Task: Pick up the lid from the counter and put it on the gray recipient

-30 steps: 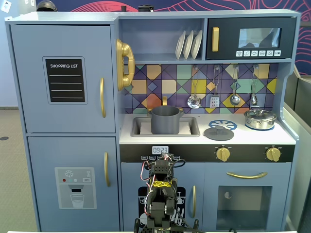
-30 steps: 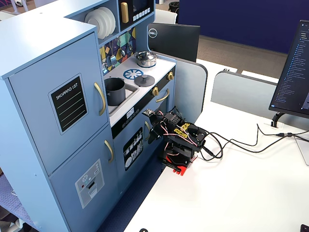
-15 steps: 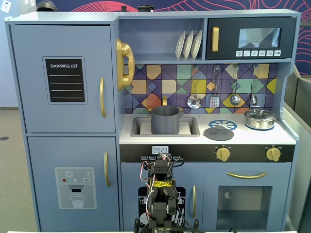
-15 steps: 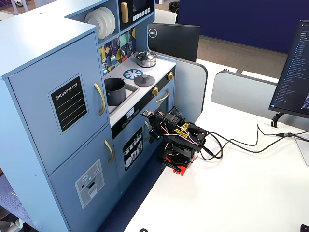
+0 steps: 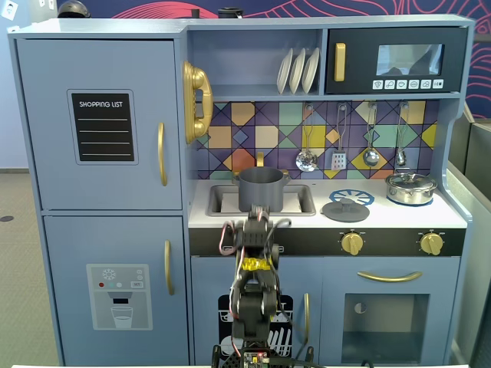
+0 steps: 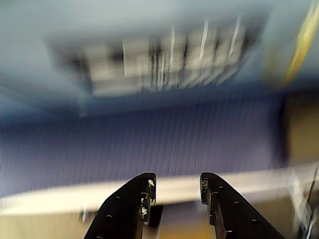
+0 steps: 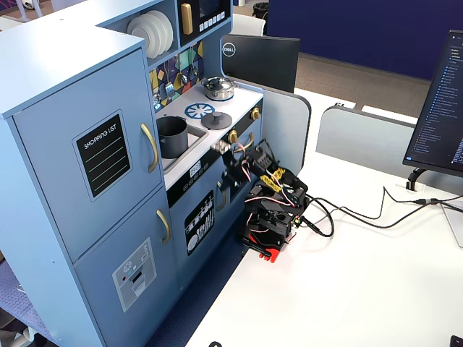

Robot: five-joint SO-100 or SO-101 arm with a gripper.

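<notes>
— How many pots are on the toy kitchen?
— Two: one gray pot (image 5: 261, 189) and one silver pot (image 5: 410, 187).
— Plates and hanging utensils?
— Three plates (image 5: 298, 70), four utensils (image 5: 354, 141).
— Stove knobs?
— Two knobs (image 5: 391, 243).

toy kitchen counter (image 5: 453, 217), lid (image 5: 345, 209), silver pot (image 5: 410, 188)

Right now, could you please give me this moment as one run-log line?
phase: approach | gripper: open, empty, below counter | lid: on counter by burner, untouched | gray recipient: in sink, uncovered | wrist view: motion-blurred

wrist view motion-blurred; hand (image 6: 175, 189) cut off below
</notes>
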